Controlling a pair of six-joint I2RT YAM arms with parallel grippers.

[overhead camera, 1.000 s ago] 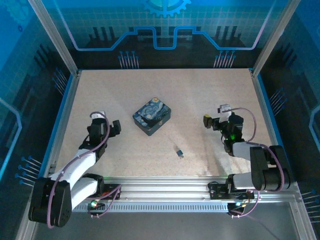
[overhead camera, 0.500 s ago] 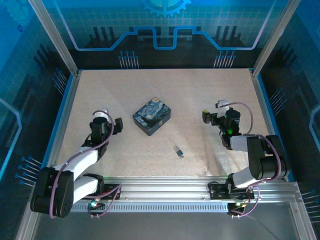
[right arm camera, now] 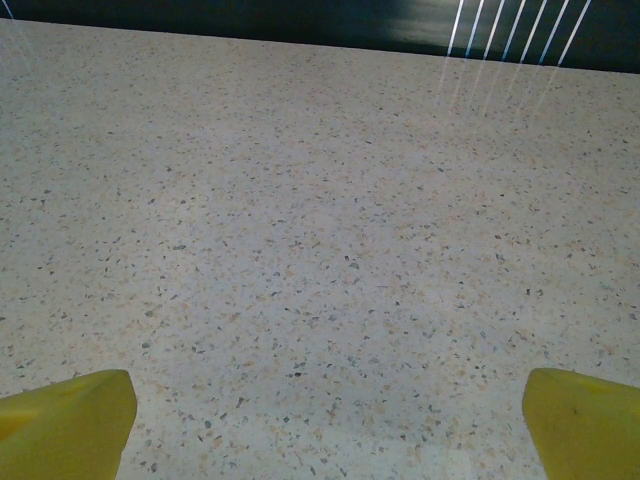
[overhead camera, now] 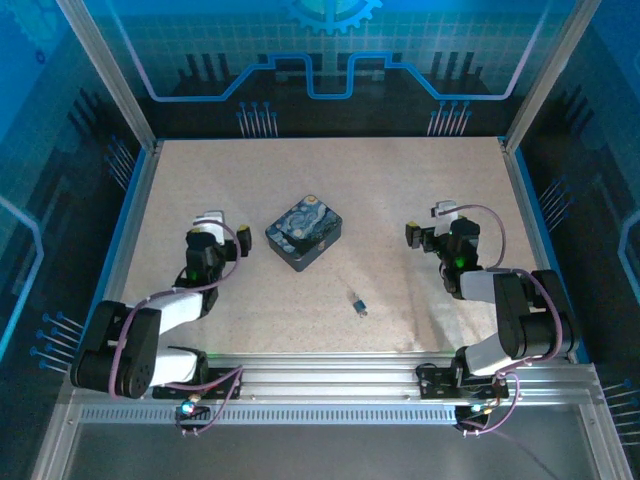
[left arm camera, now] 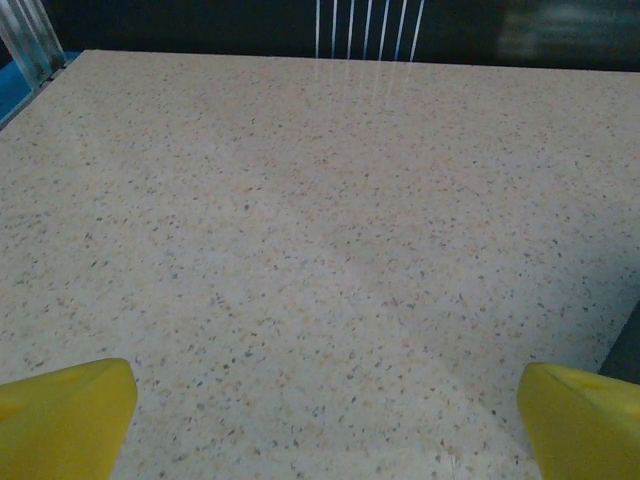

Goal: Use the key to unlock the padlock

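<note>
The padlock (overhead camera: pixel 357 303) is a tiny dark metal piece lying on the speckled tabletop, near the front and between the two arms. A thin pale sliver sticks out at its lower right end; the key is too small to tell apart from it. My left gripper (overhead camera: pixel 215 235) hovers left of the painted tin, open, and its yellow fingertips (left arm camera: pixel 65 415) stand wide apart over bare table. To the right of the padlock and further back, my right gripper (overhead camera: pixel 437 228) is also open, with yellow fingertips (right arm camera: pixel 585 420) spread and nothing between them.
A blue-and-yellow night-sky tin (overhead camera: pixel 304 231) stands shut on the table, back-left of the padlock. Aluminium frame posts and blue panels wall in the table (overhead camera: pixel 400 170) on three sides. The arm bases sit on the rail (overhead camera: pixel 320 365) at the near edge.
The left arm has drawn in, carrying its gripper a little back and to the right, toward the tin. The right gripper shifted slightly left, then stopped. Both stay open.
</note>
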